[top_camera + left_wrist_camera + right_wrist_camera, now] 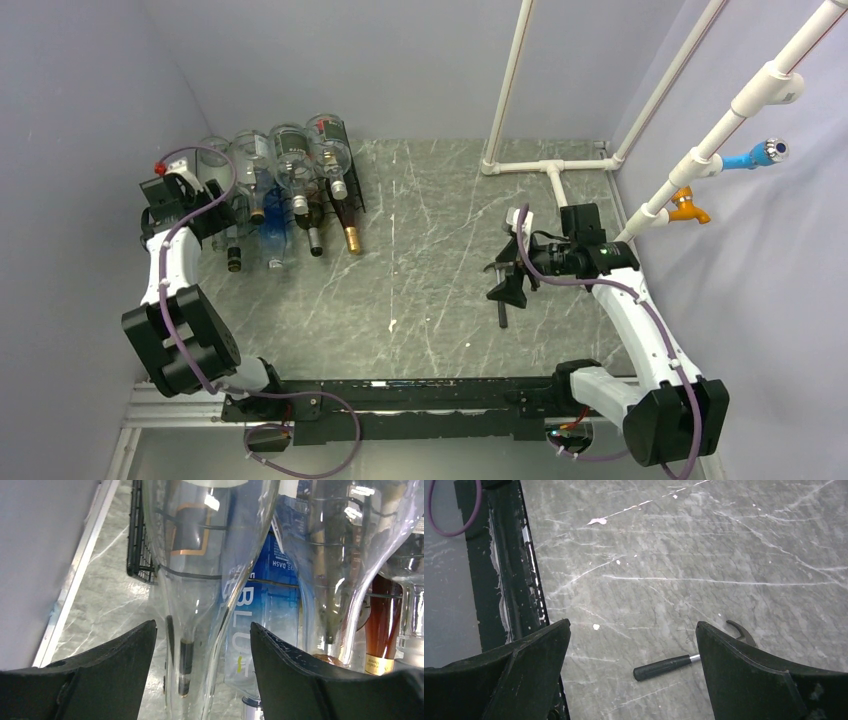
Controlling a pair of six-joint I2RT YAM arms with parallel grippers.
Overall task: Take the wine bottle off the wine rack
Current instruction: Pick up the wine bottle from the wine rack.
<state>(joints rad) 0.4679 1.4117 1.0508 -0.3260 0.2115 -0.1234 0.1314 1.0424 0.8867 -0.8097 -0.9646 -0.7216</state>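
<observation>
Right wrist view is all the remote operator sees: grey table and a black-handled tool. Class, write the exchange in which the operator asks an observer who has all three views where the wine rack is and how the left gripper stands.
Operator: Where is the wine rack?
Observer: The wine rack stands in the far left corner of the table, loaded with bottles lying with their necks toward the arms.
Operator: How does the left gripper stand?
Observer: The left gripper is open, its fingers on either side of a clear bottle at the neck, with a gap showing on both sides.
</observation>
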